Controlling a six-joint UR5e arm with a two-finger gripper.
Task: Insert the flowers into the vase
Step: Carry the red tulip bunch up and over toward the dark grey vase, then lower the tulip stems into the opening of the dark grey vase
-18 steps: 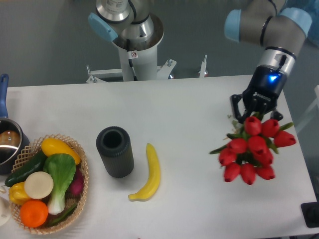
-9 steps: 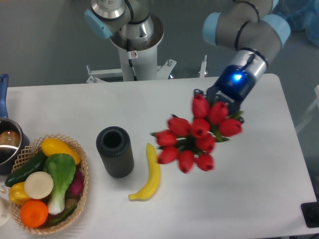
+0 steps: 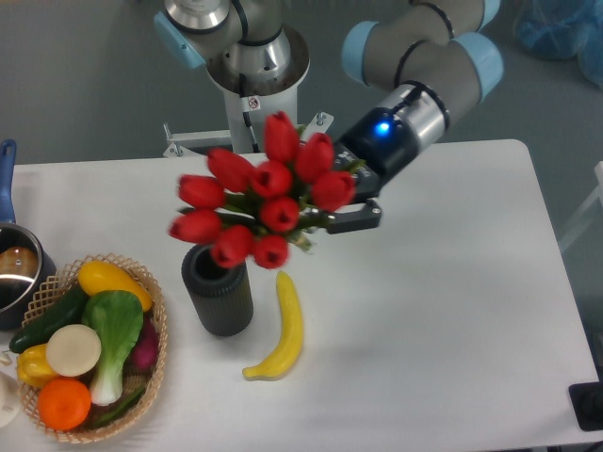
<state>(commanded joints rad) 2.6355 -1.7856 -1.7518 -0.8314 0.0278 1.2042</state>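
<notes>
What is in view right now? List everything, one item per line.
flowers: one bunch, red buds with green leaves, held above the vase
vase: one, dark grey-black, ribbed, left of the banana
banana: one, yellow, on the table
basket: one, wicker, front left, filled with assorted vegetables
pot: one, metal with blue handle, left edge
table: one, white
claw: one, black, gripping the flowers' stems
arm: one, grey with light blue joints

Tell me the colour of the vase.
Dark grey-black, with ribbed sides; the vase shows in the fixed camera view.
</notes>
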